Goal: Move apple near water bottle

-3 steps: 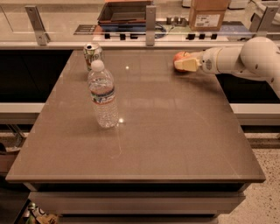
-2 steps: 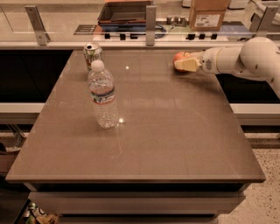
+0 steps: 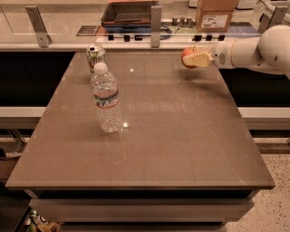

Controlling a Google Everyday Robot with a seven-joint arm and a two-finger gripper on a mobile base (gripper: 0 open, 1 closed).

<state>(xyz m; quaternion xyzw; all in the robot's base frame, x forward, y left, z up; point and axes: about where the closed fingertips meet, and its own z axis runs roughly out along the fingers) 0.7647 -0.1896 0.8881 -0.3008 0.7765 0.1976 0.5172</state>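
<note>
The red-orange apple [image 3: 187,57] is at the far right of the brown table, lifted a little above the surface. My gripper [image 3: 195,59] reaches in from the right on a white arm and is shut on the apple, its pale fingers [image 3: 199,59] across the apple's front. The water bottle [image 3: 105,99], clear and ribbed with a white cap and a white, blue and red label, stands upright left of the table's centre, well apart from the apple.
A metal soda can [image 3: 96,56] stands at the far left behind the bottle. The table [image 3: 181,149] ends at a counter with a cardboard box [image 3: 215,14], a dark tray [image 3: 129,12] and metal posts [image 3: 155,26].
The gripper has lifted the apple off the table and shifted it slightly; the bottle and can have not moved.
</note>
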